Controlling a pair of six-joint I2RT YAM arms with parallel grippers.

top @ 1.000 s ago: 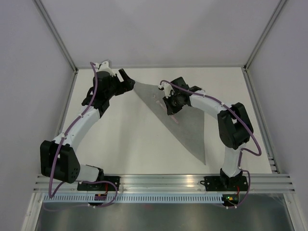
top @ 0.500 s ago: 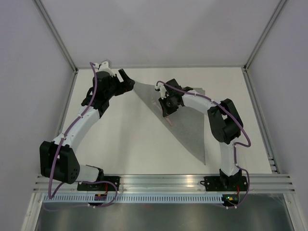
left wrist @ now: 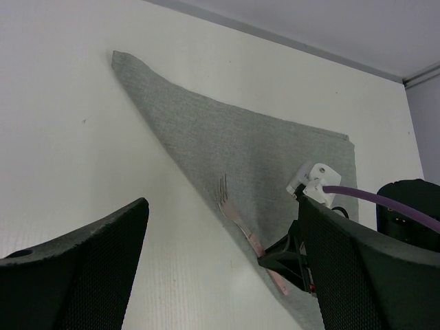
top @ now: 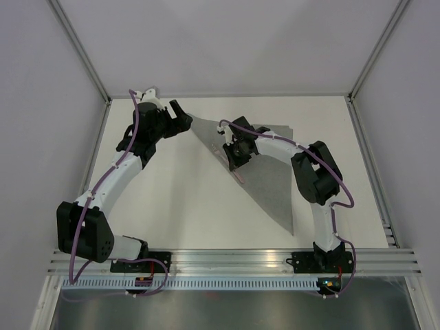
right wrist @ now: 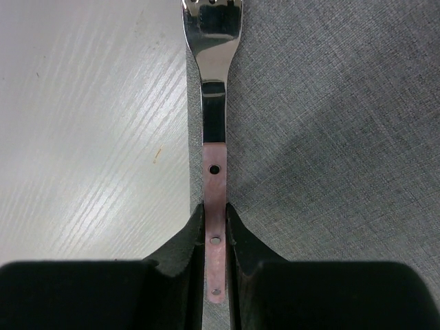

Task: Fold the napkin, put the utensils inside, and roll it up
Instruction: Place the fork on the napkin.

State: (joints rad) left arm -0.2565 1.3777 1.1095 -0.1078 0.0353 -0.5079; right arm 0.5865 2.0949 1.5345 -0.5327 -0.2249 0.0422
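The grey napkin [top: 269, 172] lies folded into a triangle on the white table, with its long diagonal edge facing left. My right gripper [top: 232, 157] is over that edge, shut on the pink handle of the fork [right wrist: 214, 130]. The silvery tines point along the edge toward the napkin's far-left corner. In the left wrist view the fork [left wrist: 231, 207] sits low on the napkin [left wrist: 261, 144] beside the right gripper [left wrist: 285, 256]. My left gripper [top: 180, 115] stands open and holds nothing, just left of the napkin's far-left corner.
The bare white table [top: 185, 199] stretches left of the napkin and in front of it. Grey walls and metal frame posts [top: 82, 55] enclose the back and sides. A slotted aluminium rail [top: 234, 261] carrying both arm bases runs along the near edge.
My right arm has carried the fork a little leftward and down, close to the napkin's diagonal edge. The left arm has not moved.
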